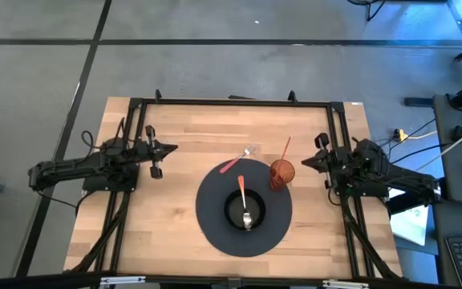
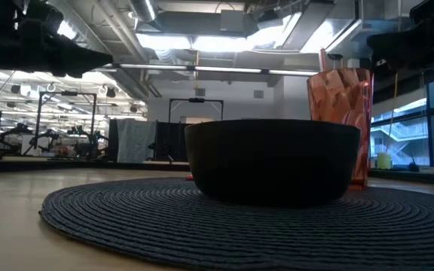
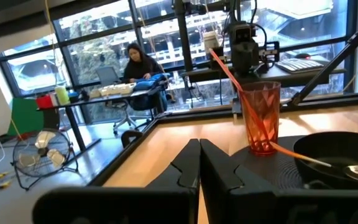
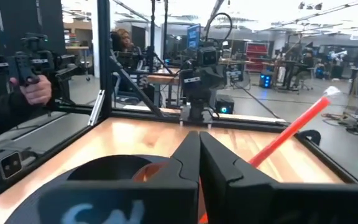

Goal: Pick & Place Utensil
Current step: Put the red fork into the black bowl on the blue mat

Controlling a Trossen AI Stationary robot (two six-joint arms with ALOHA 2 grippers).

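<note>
A black bowl (image 1: 245, 212) sits in the middle of a round dark woven mat (image 1: 215, 225). A spoon (image 1: 244, 201) with an orange handle lies in the bowl, its metal head inside and its handle over the far rim. A fork (image 1: 238, 159) with a pink-orange handle lies on the table at the mat's far edge. An orange faceted cup (image 1: 282, 173) stands on the mat's far right part, and a long orange stick (image 1: 286, 149) leans out of it. My left gripper (image 1: 169, 148) hovers shut over the table's left side. My right gripper (image 1: 304, 161) is shut just right of the cup.
Black frame rails (image 1: 231, 103) run along the table's far, left and right sides. In the low view the bowl (image 2: 273, 159) hides the lower left part of the cup (image 2: 340, 113). A seated person (image 3: 139, 61) and a hand (image 4: 35, 88) holding a controller show in the room beyond the table.
</note>
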